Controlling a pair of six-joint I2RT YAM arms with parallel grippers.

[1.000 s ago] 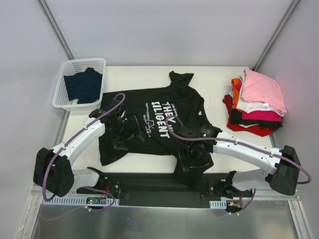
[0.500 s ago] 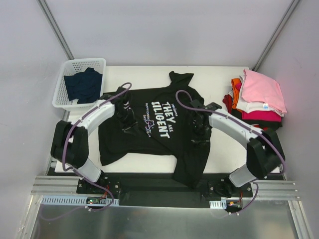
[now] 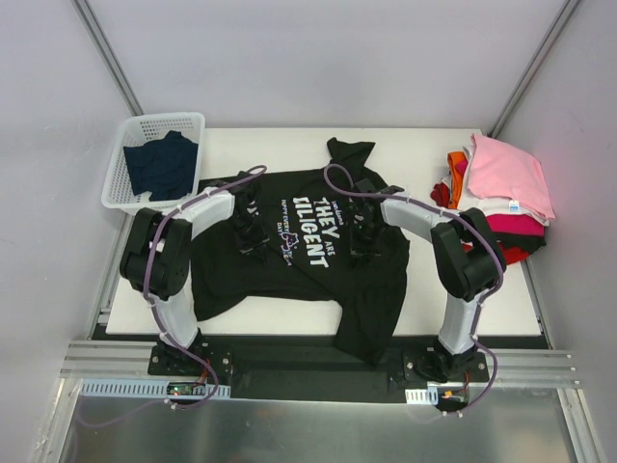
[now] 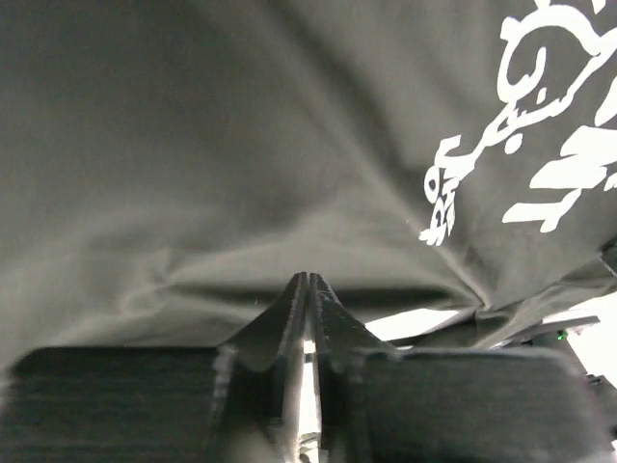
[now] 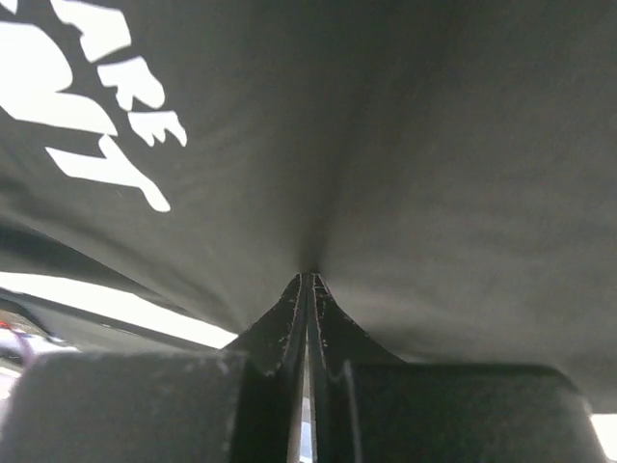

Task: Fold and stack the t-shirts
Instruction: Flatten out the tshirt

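Observation:
A black t-shirt (image 3: 294, 275) with white lettering lies spread face up on the white table (image 3: 424, 289), its lower right part hanging over the near edge. My left gripper (image 3: 253, 237) is down on the shirt to the left of the print. It is shut, and the cloth (image 4: 241, 145) puckers at its tips (image 4: 308, 281). My right gripper (image 3: 362, 241) is down on the shirt to the right of the print, also shut, with the cloth (image 5: 434, 145) drawn into a crease at its tips (image 5: 310, 278).
A stack of folded t-shirts stands at the right edge, pink (image 3: 509, 174) on top over white, magenta, red and orange (image 3: 455, 162). A white basket (image 3: 135, 127) at the back left holds a dark navy t-shirt (image 3: 162, 164).
My right arm has reached from the near part of the shirt up to its chest. Both grippers have gone from open to shut on the cloth.

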